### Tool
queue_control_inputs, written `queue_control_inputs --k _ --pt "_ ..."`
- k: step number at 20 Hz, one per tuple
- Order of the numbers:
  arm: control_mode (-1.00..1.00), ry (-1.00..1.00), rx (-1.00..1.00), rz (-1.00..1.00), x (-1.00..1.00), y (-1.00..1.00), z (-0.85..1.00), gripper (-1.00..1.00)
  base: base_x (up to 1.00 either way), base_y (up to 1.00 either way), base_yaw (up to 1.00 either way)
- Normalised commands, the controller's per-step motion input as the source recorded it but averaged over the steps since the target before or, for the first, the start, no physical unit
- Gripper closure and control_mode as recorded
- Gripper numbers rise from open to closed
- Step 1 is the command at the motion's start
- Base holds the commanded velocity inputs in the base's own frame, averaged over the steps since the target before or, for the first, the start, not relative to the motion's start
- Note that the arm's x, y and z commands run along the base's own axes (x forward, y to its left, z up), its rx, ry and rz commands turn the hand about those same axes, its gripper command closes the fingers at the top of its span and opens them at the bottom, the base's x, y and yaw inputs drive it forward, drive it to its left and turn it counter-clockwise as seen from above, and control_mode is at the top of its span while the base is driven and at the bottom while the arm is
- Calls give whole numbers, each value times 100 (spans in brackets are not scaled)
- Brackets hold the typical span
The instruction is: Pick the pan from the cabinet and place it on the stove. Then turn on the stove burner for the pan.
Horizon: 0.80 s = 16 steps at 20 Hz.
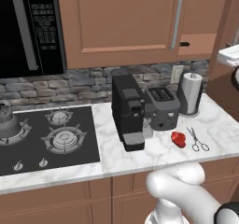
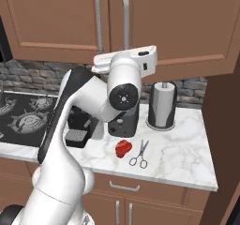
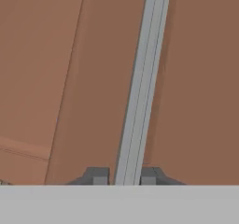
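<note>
The gripper point(image 3: 125, 176) was clamped on the silver handle point(image 3: 142, 87) of the brown cabinet point(image 3: 51, 78), one fingertip either side of the bar; the right door stood partly open, the left one closed; the stove point(image 1: 28, 153) lay lower left, a kettle point(image 1: 5, 118) on it.
</note>
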Motion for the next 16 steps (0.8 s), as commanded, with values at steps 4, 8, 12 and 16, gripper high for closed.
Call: queue_control_inputs --k 4,8,12,16 --pt "-100 4 0 2 -93 -69 0 100 0 0 0" --pt "-100 7 -2 3 -61 -36 -31 -100 0 0 0" --pt "-100 1 -7 1 -43 0 -37 -100 0 0 0" --pt "-100 -2 -8 -7 -31 24 -14 -100 0 0 0"
